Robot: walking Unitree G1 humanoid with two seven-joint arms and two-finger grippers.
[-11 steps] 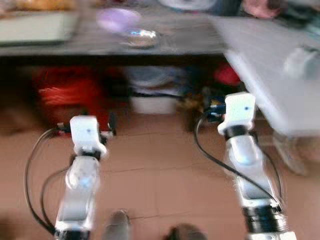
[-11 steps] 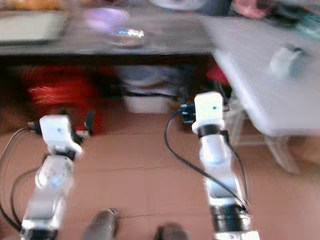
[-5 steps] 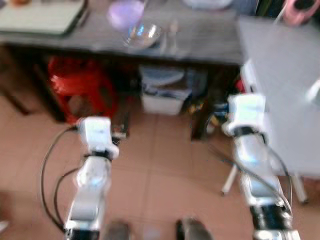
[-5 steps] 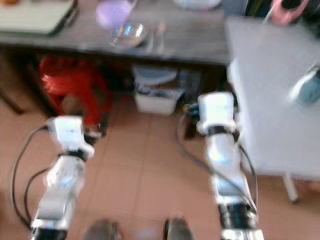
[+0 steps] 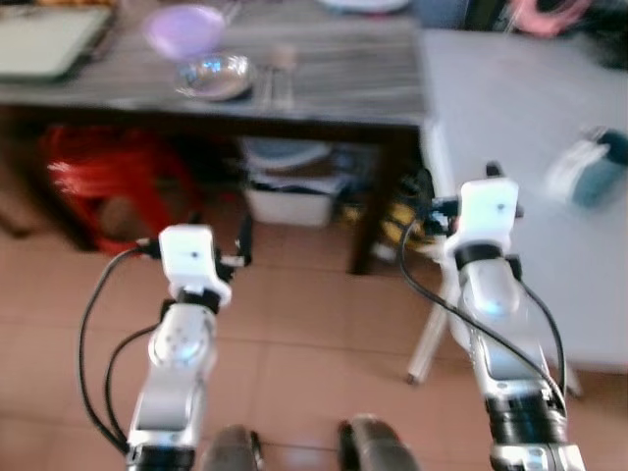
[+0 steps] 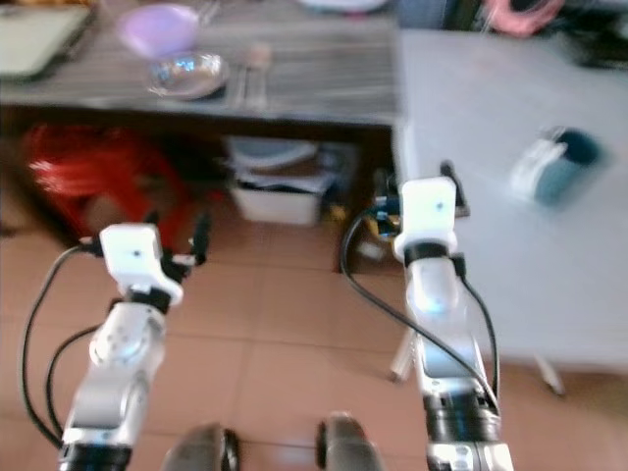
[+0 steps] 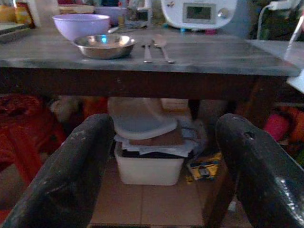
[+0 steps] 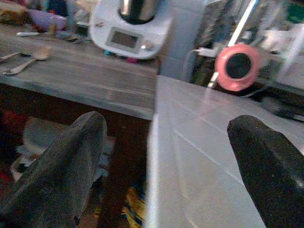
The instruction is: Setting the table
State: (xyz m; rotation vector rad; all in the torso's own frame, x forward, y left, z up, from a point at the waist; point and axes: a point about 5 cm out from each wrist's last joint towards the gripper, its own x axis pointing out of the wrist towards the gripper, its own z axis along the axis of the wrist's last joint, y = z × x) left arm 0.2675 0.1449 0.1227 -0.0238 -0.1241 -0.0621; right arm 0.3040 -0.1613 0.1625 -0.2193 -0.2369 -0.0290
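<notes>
A dark wooden table (image 5: 343, 78) stands ahead. On it sit a purple bowl (image 7: 81, 24), a steel bowl (image 7: 104, 46), a fork (image 7: 147, 50) and a spoon (image 7: 161, 45) side by side. A white table (image 5: 510, 118) adjoins it on the right, with a white and teal object (image 5: 587, 169) lying on top. My left gripper (image 7: 164, 128) is open and empty, held over the floor short of the dark table, about level with its top. My right gripper (image 8: 166, 123) is open and empty too, close to the white table's near corner.
Under the dark table are a red plastic thing (image 5: 98, 177) and a white bin (image 5: 289, 201) with a lid and clutter on it. A white kitchen appliance (image 8: 130, 28) stands at the table's back. The white table's leg (image 5: 427, 339) meets the tiled floor (image 5: 314, 334) by my right arm.
The whole picture has swung and steadied, so the camera moved; the white table now takes more of the right side. Both arms keep the same raised pose with open fingers.
</notes>
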